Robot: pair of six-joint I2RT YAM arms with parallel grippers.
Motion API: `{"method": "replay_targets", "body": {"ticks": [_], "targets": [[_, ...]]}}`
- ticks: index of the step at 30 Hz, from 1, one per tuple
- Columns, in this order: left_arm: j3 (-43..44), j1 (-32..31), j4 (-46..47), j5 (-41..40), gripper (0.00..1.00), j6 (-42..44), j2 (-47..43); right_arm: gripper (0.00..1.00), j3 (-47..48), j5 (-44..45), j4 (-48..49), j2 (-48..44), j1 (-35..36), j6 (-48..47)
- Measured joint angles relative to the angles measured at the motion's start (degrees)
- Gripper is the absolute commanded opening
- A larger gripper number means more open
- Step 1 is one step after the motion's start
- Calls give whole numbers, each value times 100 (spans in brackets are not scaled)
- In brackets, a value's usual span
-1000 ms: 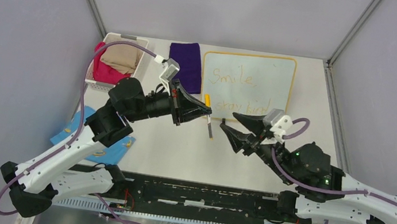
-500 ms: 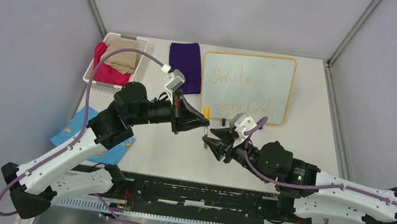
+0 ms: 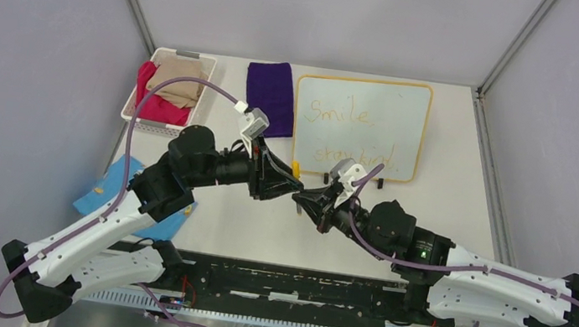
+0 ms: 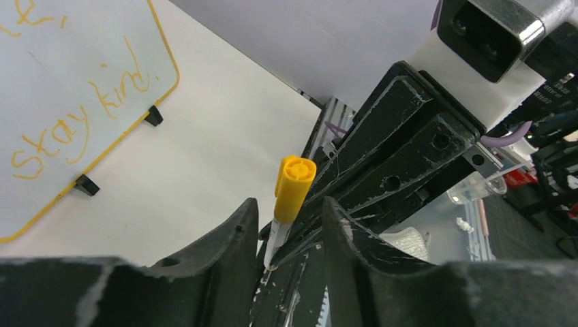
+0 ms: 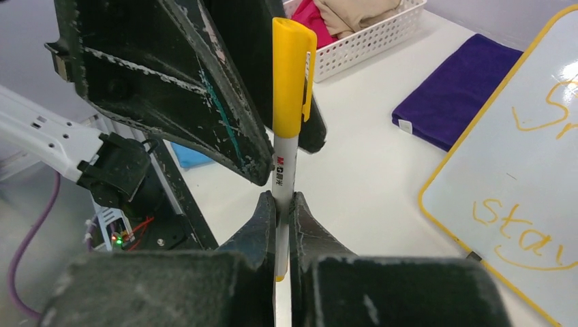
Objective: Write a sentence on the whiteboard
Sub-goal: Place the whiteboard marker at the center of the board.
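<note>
Right gripper [image 5: 283, 204] clamping marker [image 5: 286, 88], left gripper [image 4: 290, 204] parted around it, whiteboard [image 3: 394, 110] edge near

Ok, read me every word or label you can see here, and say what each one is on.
"Smile," in orange, upper line on the whiteboard.
"stay kind" in orange, lower line on the whiteboard.
"M" in red on the marker barrel; the small print beside it is too blurred to read.
The white tag on the cloth is too small to read.
</note>
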Motion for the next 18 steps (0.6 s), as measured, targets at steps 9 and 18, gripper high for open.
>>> {"method": "replay_targets", "body": {"ticks": [9,18], "targets": [[-92,-59,-997,-2216,70,262,-496,0,-109,330,-472,367,-33,-413],[-365,-48,-1156,-4402,71,693,-1436,0,-116,459,-1088,1506,-44,-767]]}}
